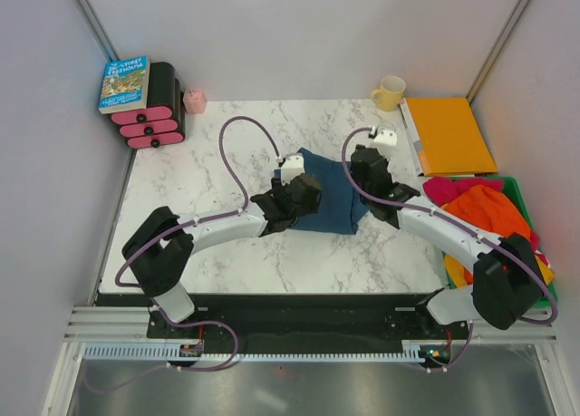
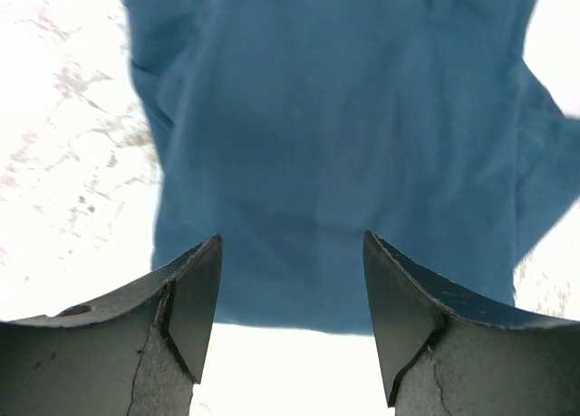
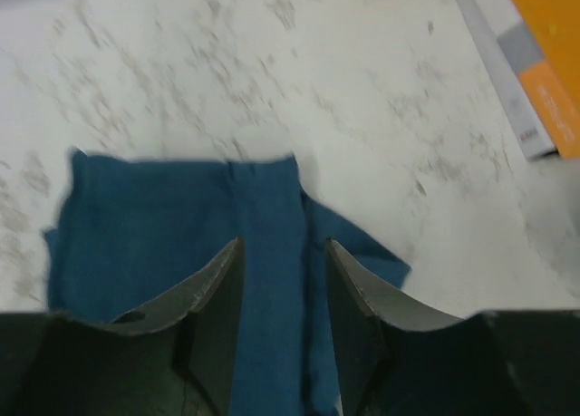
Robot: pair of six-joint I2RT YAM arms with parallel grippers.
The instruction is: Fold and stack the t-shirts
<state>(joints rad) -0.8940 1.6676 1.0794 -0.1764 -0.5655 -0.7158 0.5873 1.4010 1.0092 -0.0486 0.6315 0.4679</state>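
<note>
Left wrist: parted fingers (image 2: 195,298) over teal-blue t-shirt (image 2: 335,144)

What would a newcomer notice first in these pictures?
The teal-blue t-shirt, folded small at the middle of the marble table, with the left hand and right hand open over it. Next, the bright orange shirt and pink shirt heaped in the green bin at the right edge.

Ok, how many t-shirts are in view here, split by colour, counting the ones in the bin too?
teal-blue t-shirt, on the table: 1
orange t-shirt, in the green bin: 1
magenta-pink t-shirt, in the bin: 1
yellow t-shirt, in the bin: 1
Total: 4, going by the colours that show; the bin pile is crumpled.
</note>
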